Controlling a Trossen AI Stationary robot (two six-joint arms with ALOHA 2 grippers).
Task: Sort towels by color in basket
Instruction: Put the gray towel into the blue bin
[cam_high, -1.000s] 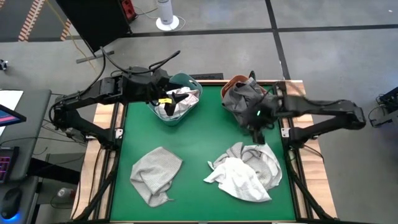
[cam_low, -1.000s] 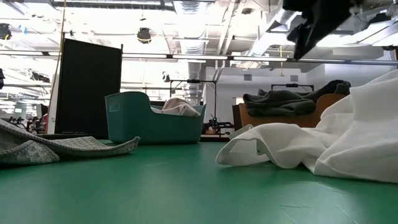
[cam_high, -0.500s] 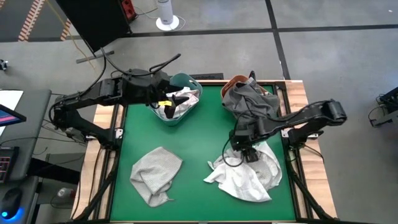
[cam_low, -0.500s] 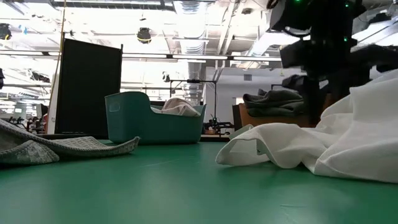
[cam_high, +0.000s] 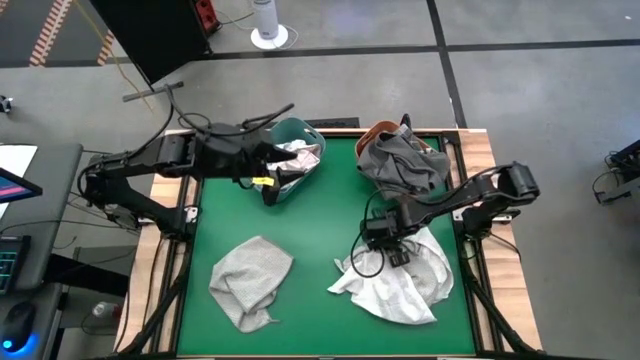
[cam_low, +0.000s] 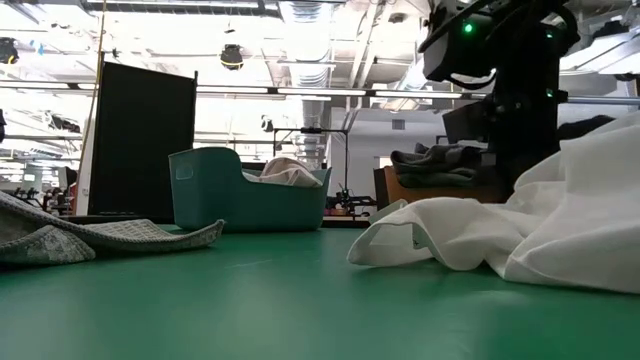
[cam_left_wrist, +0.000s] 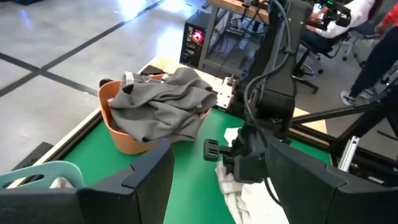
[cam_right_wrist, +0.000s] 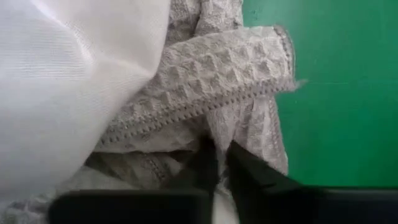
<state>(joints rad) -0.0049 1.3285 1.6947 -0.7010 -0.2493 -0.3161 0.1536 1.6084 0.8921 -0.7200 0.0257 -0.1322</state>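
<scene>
High view is showing a green table (cam_high: 320, 200) with the right gripper (cam_high: 392, 250) pressing down on a pile of white and light grey towels (cam_high: 400, 285) near the right front corner, its fingers (cam_right_wrist: 214, 165) pinching together on a light grey waffle towel (cam_right_wrist: 211, 99). Left gripper (cam_high: 275, 180) is hovering with jaws apart over the teal basket (cam_high: 300, 140) at the back edge. Dark grey towels (cam_high: 400, 160) are filling an orange basket (cam_left_wrist: 121, 134); another grey towel (cam_high: 250, 280) is lying at the front left.

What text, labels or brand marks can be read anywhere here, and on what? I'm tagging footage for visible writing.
None can be read: the towels, the teal basket and the orange basket show no writing.
The yellow tag on the left arm is too small to read.
</scene>
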